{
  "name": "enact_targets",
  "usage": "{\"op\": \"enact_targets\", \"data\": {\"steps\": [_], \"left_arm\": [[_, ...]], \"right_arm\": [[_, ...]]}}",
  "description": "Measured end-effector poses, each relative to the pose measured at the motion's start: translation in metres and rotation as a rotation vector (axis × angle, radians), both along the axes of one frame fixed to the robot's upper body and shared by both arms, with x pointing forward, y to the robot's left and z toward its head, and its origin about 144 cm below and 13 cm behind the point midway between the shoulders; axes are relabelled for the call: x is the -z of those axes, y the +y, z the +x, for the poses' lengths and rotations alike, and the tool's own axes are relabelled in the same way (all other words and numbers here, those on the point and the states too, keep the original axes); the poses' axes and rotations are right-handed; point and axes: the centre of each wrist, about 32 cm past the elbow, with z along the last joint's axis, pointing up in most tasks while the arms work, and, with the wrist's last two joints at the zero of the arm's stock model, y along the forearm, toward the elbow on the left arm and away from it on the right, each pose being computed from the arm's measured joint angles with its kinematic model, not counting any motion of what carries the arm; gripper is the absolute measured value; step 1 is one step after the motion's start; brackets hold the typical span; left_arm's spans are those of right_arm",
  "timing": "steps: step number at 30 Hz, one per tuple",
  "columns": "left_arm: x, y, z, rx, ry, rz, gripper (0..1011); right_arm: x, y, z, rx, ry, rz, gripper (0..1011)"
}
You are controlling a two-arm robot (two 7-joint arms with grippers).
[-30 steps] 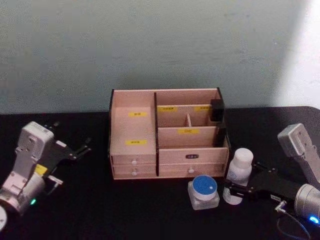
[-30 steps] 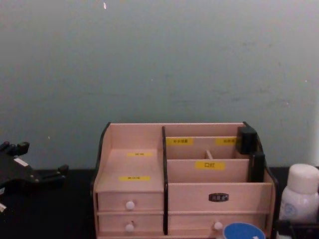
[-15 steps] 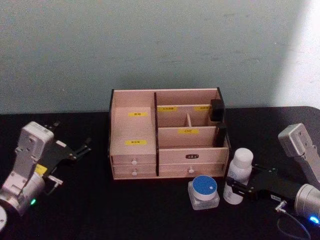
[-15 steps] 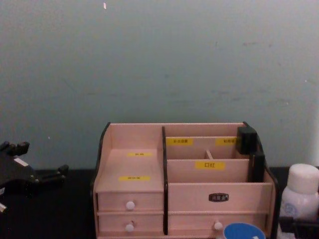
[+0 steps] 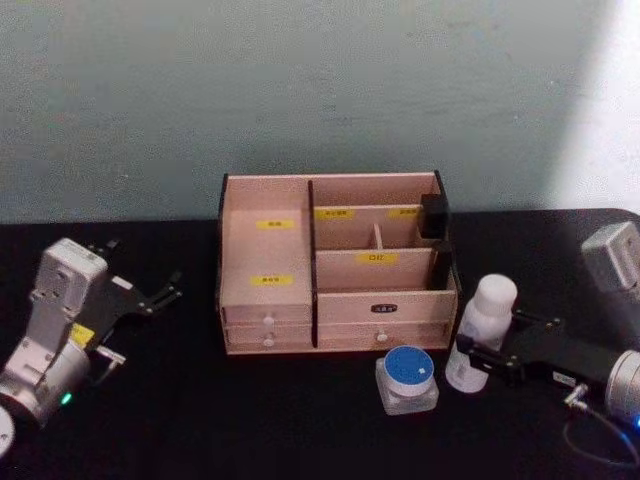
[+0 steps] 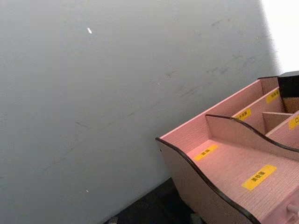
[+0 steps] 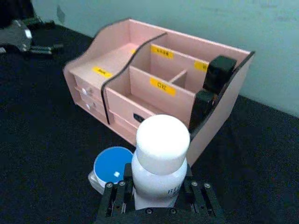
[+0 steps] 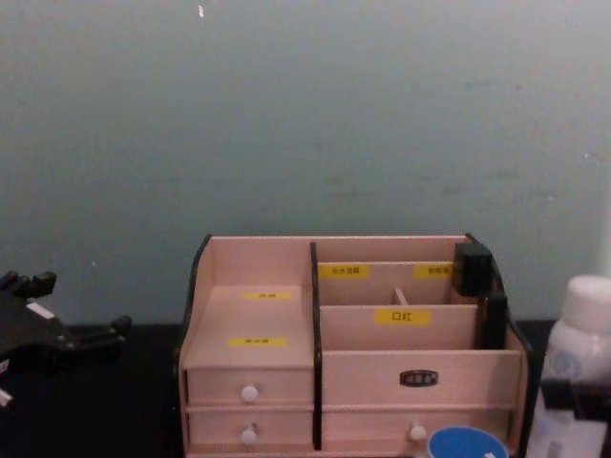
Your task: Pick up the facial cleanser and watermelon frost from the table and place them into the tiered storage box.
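Note:
My right gripper (image 5: 472, 362) is shut on a white bottle with a white cap (image 5: 482, 328), held slightly tilted just above the black table, right of the tiered storage box (image 5: 265, 262). In the right wrist view the bottle (image 7: 161, 156) stands between the black fingers (image 7: 114, 198). A small clear jar with a blue lid (image 5: 407, 377) sits on the table in front of the box's right end, close beside the bottle. I cannot tell which item is the cleanser and which the frost. My left gripper (image 5: 145, 272) rests open at the far left, away from everything.
Two black items (image 5: 435, 217) stand in the box's right compartments. The box has yellow labels and drawers with white knobs (image 8: 249, 392). A grey-green wall runs behind the black table (image 5: 200, 420). A cable (image 5: 590, 450) lies near my right arm.
The white bottle has risen off the table in my right gripper and shifted slightly right and up. The jar, box and left arm have stayed put.

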Motion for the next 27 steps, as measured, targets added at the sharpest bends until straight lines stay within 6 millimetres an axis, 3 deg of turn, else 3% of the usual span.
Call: {"op": "enact_targets", "data": {"steps": [14,27], "left_arm": [[0.000,0.000,0.000,0.000,0.000,0.000,1001],[0.000,0.000,0.000,0.000,0.000,0.000,1001]], "right_arm": [[-0.038,0.001,0.012,-0.032,-0.071,0.015,591],[-0.056,0.027,0.063,-0.063,-0.134,0.015,591]]}}
